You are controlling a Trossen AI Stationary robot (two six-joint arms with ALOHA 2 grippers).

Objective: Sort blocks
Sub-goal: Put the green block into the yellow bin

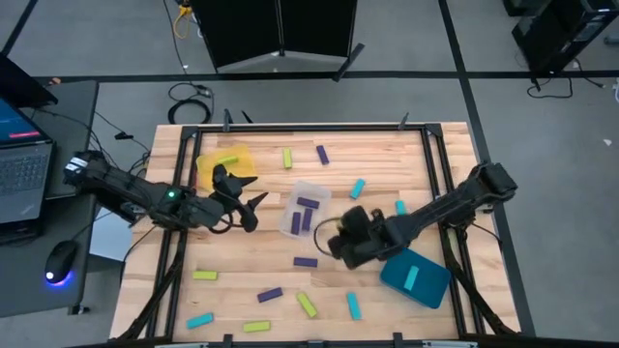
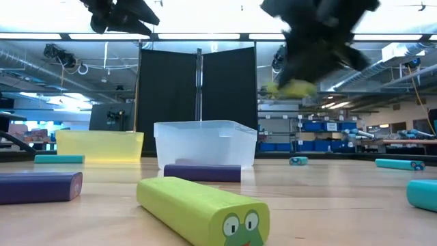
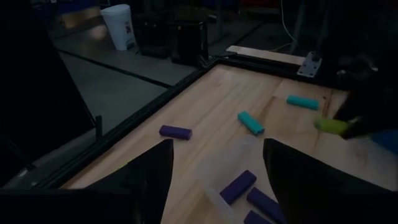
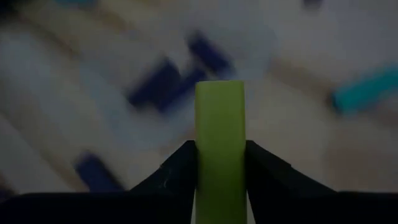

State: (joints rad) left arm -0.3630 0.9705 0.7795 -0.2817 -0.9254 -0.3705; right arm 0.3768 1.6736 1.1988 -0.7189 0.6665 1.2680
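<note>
Now | right gripper (image 4: 219, 163) clamped on lime-green block (image 4: 219, 124), long axis pointing forward | yellow tray (image 1: 228, 164) across the table, nearer open-fingered left gripper (image 1: 250, 206)

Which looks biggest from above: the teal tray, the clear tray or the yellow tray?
From the high view, largest first:
1. Teal tray.
2. Clear tray and yellow tray: they look about alike, and the left gripper partly covers the yellow one, so no ranking.

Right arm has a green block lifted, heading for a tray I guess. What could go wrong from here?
1. The right gripper pinches the green block around its middle, but it may still swing or slip out.
2. The left gripper hangs open beside the yellow tray, so the arms may collide there.
</note>
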